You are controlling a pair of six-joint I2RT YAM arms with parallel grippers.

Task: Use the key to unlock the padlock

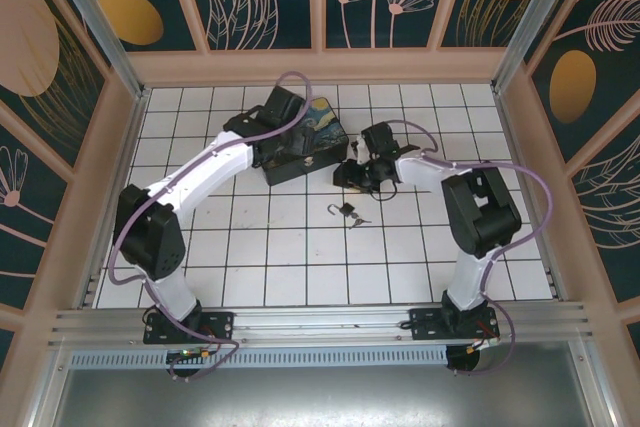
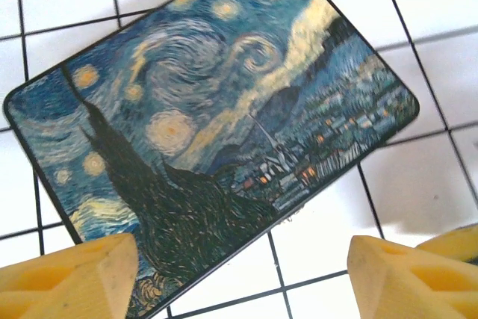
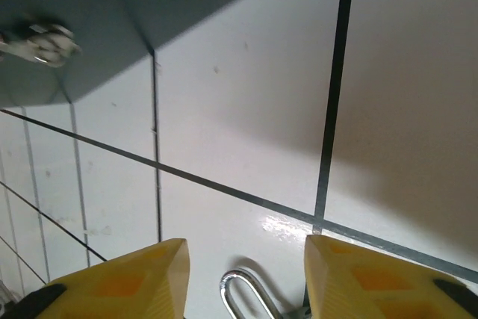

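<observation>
Silver-shackled padlock (image 1: 346, 210) 1 | key (image 1: 360, 221) 1 | left end effector (image 2: 243, 267) wide | right end effector (image 3: 246, 248) part open

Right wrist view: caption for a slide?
Open right gripper poised near the padlock, shackle clear of its fingers, on white tiles.

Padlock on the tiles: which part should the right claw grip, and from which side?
Probably the padlock by its dark body, from straight above: it lies flat on the tiles, and the thin curved shackle gives the open right claw little to pinch.
</observation>
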